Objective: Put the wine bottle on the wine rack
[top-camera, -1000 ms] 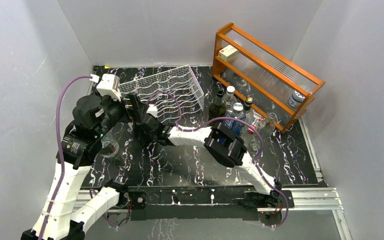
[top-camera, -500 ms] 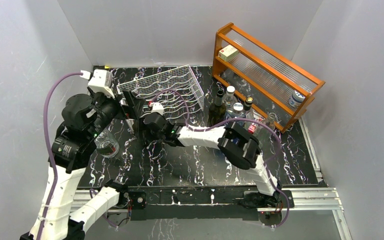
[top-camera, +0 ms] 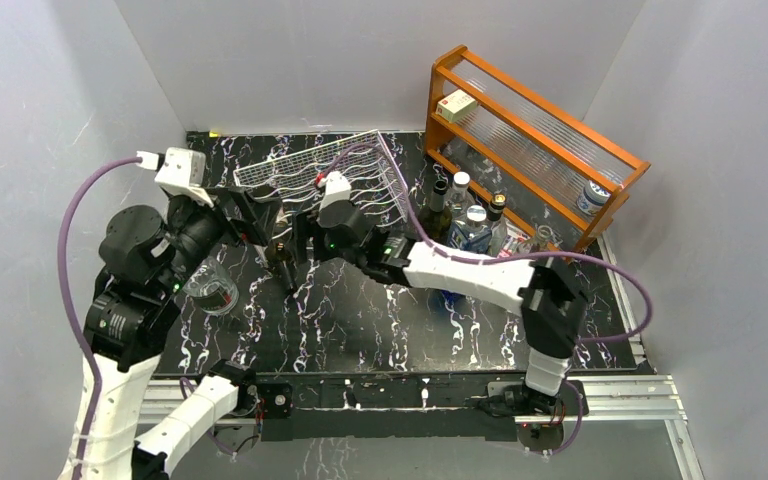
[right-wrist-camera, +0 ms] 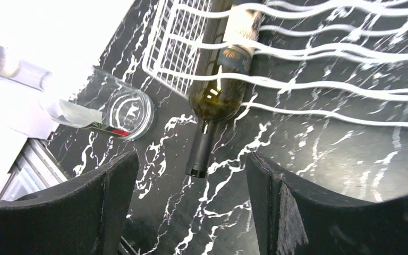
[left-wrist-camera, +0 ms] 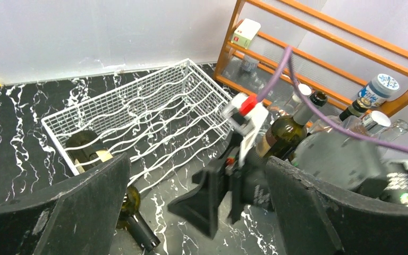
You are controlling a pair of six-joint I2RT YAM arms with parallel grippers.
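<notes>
Lying on its side, the wine bottle (right-wrist-camera: 220, 90) has its body inside the bottom tier of the wine rack (right-wrist-camera: 178, 50), apparently resting in a cradle. Its neck pokes out over the table (right-wrist-camera: 324, 159). The right gripper (right-wrist-camera: 191, 162) hovers above the neck, fingers spread, holding nothing. The left gripper (left-wrist-camera: 196, 162) gapes fully, empty.

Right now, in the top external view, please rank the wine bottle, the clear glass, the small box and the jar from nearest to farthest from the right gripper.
From the right gripper:
1. Wine bottle, just beside it, in the white rack.
2. Clear glass, left, on the table.
3. Small box, left end of the orange shelf.
4. Jar, that shelf's right end.
</notes>
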